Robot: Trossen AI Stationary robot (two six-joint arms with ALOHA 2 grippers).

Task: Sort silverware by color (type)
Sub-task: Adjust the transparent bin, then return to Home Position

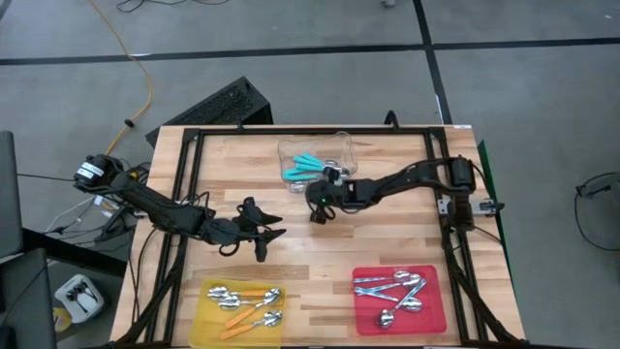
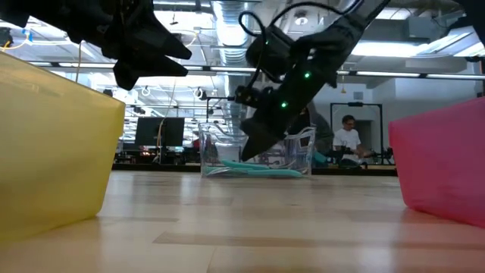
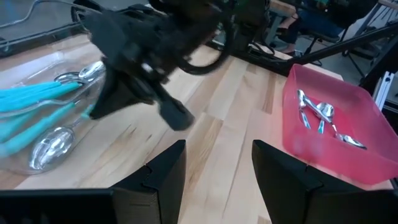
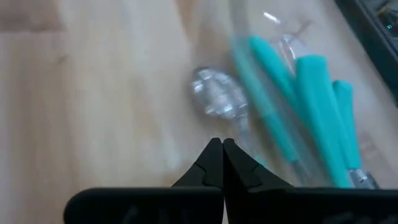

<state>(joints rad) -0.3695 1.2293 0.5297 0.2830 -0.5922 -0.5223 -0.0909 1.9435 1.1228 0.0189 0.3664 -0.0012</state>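
Several teal-handled spoons [image 1: 308,167] lie in a clear tub [image 1: 341,145] at the table's far middle. My right gripper [image 1: 316,213] hangs just on the near side of the tub, slanting down, shut with nothing between its fingers [image 4: 221,152]; a spoon's shiny bowl [image 4: 217,96] shows through the tub wall ahead of it. Orange-handled spoons [image 1: 244,301] lie in the yellow tray [image 1: 205,325] at the near left. Silver spoons [image 1: 392,288] lie in the red tray [image 1: 363,320] at the near right. My left gripper [image 1: 267,238] waits open above the table's middle left.
Bare wood lies between the two trays and the tub. The black frame rails [image 1: 184,184] run along the table's left, right and far sides. In the low view a seated person [image 2: 348,140] shows in the room beyond the table.
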